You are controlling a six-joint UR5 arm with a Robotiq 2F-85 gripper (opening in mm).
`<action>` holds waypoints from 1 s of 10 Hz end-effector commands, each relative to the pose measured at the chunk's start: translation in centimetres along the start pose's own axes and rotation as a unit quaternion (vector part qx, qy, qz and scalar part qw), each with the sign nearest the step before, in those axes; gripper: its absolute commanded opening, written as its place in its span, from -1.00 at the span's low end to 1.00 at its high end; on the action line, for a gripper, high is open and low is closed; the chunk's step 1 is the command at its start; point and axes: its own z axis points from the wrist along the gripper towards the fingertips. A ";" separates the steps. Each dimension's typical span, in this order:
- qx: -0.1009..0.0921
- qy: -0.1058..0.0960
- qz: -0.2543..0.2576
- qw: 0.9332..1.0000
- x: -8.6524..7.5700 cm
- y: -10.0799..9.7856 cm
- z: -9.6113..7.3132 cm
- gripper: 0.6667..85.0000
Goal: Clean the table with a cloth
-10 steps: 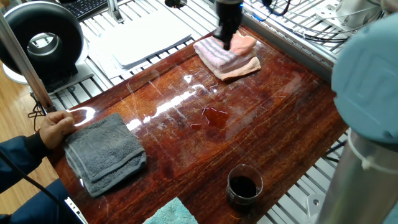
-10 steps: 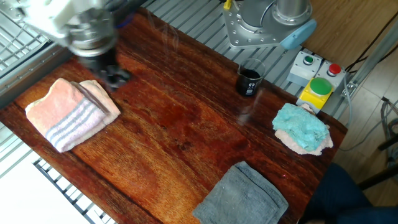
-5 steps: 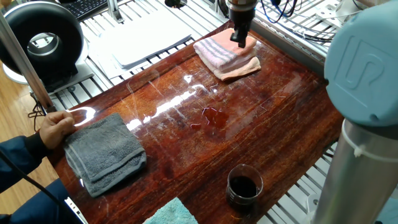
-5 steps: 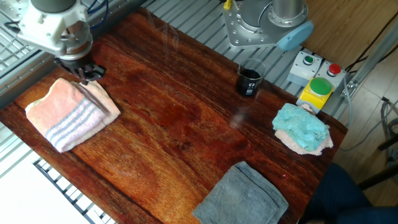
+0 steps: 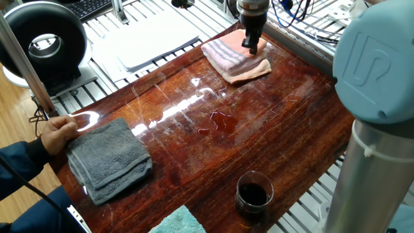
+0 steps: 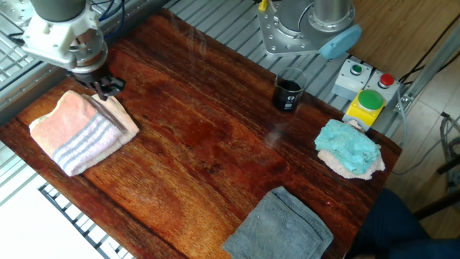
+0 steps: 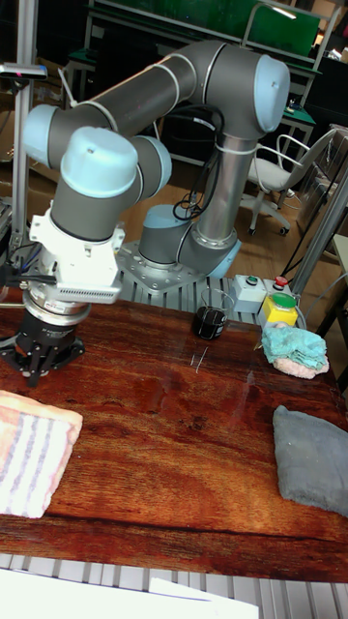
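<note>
The cloth (image 5: 236,59), pale pink-peach with lilac stripes, lies folded at one corner of the glossy reddish-brown table (image 5: 284,123); it also shows as the cloth (image 6: 80,129) and the cloth (image 7: 32,452). My gripper (image 5: 251,44) hangs just over the cloth's peach edge, pointing down. Its dark fingers are closed and hold nothing, as the gripper (image 6: 106,86) and the gripper (image 7: 39,364) show. A small dark liquid puddle (image 5: 223,121) sits near the table's middle.
A dark grey towel (image 5: 110,158) lies by a person's hand (image 5: 59,131). Other things here: a glass of dark liquid (image 5: 253,192), a teal cloth (image 6: 350,147), a button box (image 6: 366,101), and a white board (image 5: 152,39) beyond the table edge.
The gripper has shifted sideways from beside the cloth to over its peach edge and has come a little lower. The cloth and the other things have not moved.
</note>
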 end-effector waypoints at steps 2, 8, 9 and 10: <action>-0.011 -0.027 -0.029 0.999 -1.4 0.3 0.1 -0.72; 0.064 -0.108 -0.175 0.976 -8.2 -6.8 1.4 0.61; 0.062 -0.107 -0.185 0.975 -8.2 -6.9 1.8 0.76; 0.051 -0.116 -0.190 0.974 -8.8 -6.5 2.3 0.87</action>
